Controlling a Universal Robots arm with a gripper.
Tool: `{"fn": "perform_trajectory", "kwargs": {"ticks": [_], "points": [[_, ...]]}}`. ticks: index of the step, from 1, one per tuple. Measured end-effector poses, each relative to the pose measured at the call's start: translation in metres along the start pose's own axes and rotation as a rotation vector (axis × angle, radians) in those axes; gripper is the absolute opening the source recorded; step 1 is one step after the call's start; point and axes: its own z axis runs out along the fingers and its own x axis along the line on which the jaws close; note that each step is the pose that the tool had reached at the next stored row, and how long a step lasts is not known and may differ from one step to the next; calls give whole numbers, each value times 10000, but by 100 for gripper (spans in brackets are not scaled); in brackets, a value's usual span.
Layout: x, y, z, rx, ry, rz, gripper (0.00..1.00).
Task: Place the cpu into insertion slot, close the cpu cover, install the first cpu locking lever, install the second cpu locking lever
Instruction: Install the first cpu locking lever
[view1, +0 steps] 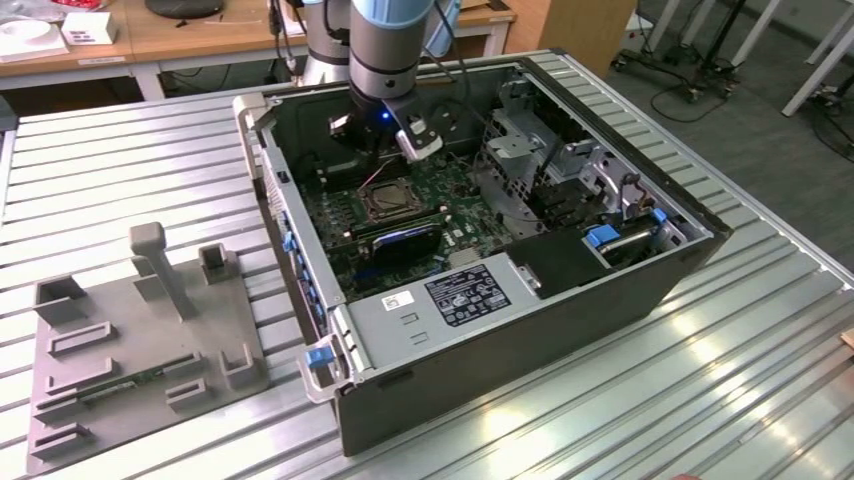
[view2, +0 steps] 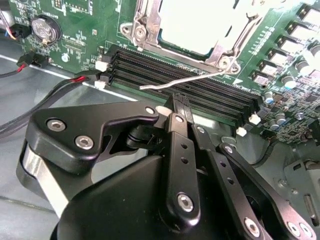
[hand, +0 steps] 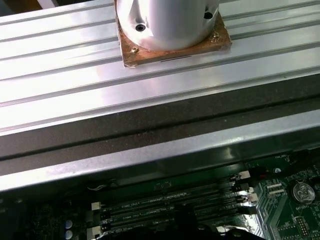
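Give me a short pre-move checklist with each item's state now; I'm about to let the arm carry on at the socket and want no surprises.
1. CPU seated in the insertion slot: ok; the cpu lies flat inside it in the second wrist view.
2. Cpu cover closed over the chip: ok, its frame lies around the chip's edges.
3. Locking lever latched: not ok; the thin wire rod stands free above the black memory slots.
4. Gripper empty: ok, fingertips are together with nothing between them.
5. Gripper touching the lever: cannot tell; its tip is close below the rod.
6. Second lever's state: cannot tell.
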Motion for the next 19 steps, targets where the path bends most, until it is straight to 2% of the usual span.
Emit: {"fn": "perform_trajectory", "kwargs": {"ticks": [5, 16, 19], "points": [[-8, -2, 0, 172, -65, 63, 10], [-22, -3, -1, 338, -154, 203, 10], [-29, -2, 2, 362, -176, 247, 10]]}}
